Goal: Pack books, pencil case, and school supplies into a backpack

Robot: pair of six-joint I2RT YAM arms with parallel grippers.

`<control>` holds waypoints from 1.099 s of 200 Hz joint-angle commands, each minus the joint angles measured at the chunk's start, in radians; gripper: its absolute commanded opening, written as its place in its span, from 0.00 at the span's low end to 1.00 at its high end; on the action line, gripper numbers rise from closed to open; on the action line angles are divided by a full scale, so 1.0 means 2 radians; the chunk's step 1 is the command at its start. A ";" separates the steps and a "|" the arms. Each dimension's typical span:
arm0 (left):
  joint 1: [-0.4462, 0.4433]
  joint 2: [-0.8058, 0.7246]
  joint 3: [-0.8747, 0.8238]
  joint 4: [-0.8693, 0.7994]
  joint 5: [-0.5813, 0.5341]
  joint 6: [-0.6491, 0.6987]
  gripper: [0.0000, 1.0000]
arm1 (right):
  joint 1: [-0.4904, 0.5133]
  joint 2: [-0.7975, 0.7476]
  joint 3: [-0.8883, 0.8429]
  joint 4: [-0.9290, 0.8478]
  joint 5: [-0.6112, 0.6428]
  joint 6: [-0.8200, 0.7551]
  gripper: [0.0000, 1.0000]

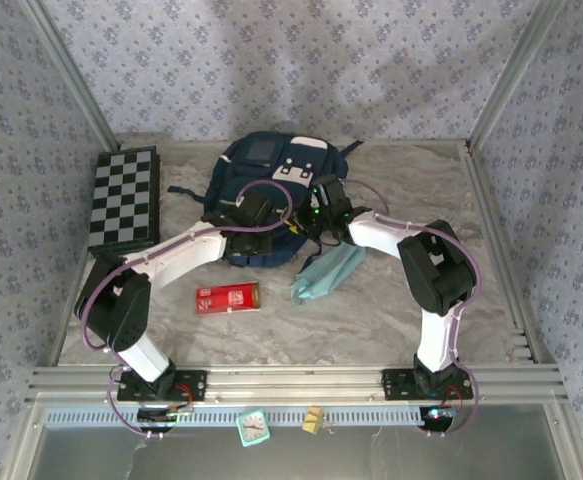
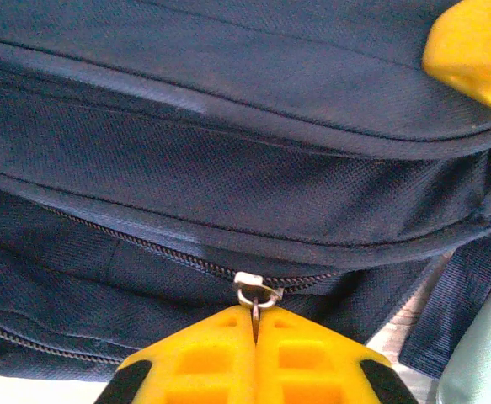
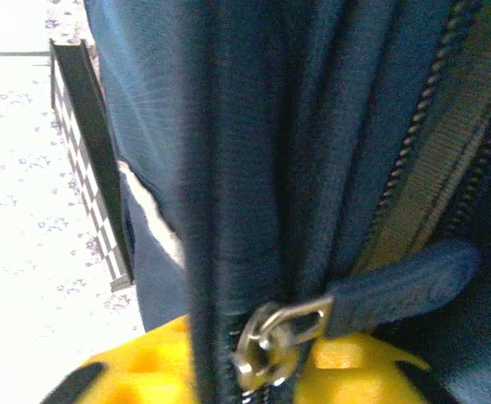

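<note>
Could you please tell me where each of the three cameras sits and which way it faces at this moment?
Top external: above and behind the arm bases, looking down on the table; both arms reach to the backpack.
Left wrist: low, facing the backpack's side; left gripper shut on a zipper pull.
Right wrist: close against the backpack, right gripper astride a fabric fold; chequered board beyond.
Shared: all three show the backpack; the top and right wrist views both show the board.
</note>
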 commanded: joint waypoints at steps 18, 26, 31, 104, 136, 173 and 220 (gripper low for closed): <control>0.008 -0.026 -0.025 -0.047 -0.020 0.014 0.00 | -0.065 -0.008 0.043 -0.075 -0.027 -0.087 0.01; 0.007 -0.031 -0.032 -0.052 -0.020 0.014 0.00 | -0.081 -0.006 0.058 -0.102 -0.043 -0.108 0.00; 0.008 -0.034 -0.036 -0.055 -0.024 0.012 0.00 | -0.090 -0.006 0.064 -0.113 -0.049 -0.119 0.00; 0.012 -0.050 -0.073 -0.031 -0.006 -0.020 0.00 | -0.198 0.046 0.181 -0.238 -0.135 -0.242 0.00; 0.019 -0.017 -0.022 -0.021 -0.007 -0.005 0.00 | -0.170 0.021 0.140 -0.195 -0.146 -0.208 0.18; 0.018 -0.010 -0.009 0.006 0.006 0.001 0.00 | -0.111 -0.030 0.060 -0.126 -0.095 -0.148 0.60; 0.021 -0.019 -0.021 0.015 -0.006 -0.002 0.00 | -0.028 -0.042 0.007 -0.058 0.038 -0.068 0.70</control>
